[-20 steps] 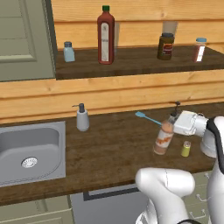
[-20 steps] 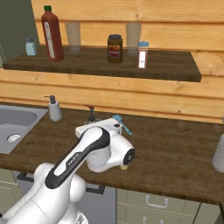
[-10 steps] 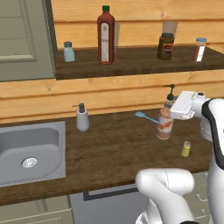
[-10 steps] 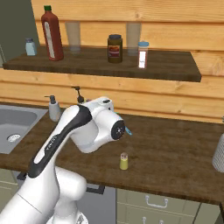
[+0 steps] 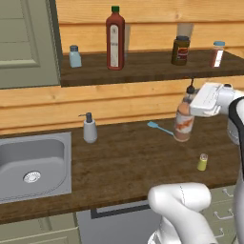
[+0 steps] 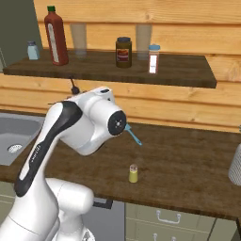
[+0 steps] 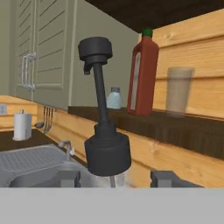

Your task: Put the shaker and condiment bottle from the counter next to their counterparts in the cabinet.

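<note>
- Since a second ago, in the left base view, the peach-orange condiment bottle with the dark pointed nozzle [image 5: 183,123] has risen off the dark wood counter [image 5: 128,162]; the white hand [image 5: 196,106] is clamped on its upper part, and it hangs above the counter's back right area, below the shelf of the wall cabinet [image 5: 143,69].
- Left behind, the tiny yellow-green shaker with a tan cap [image 5: 202,162] stands alone near the counter's front right edge.
- On the shelf, the tall dark red bottle with a green cap [image 5: 115,39] and the small pale blue shaker [image 5: 74,56] wait toward the left end.
- From the right base view, the arm covers the condiment bottle except its nozzle; the shaker [image 6: 133,173] sits near the front edge.
- Through the hand view, the nozzle and black collar [image 7: 105,148] rise between the fingertips [image 7: 164,179], with the red bottle [image 7: 142,74] ahead on the shelf.
- The lift looks unfinished; I judge the carry to the dark jar on the shelf comes next.
</note>
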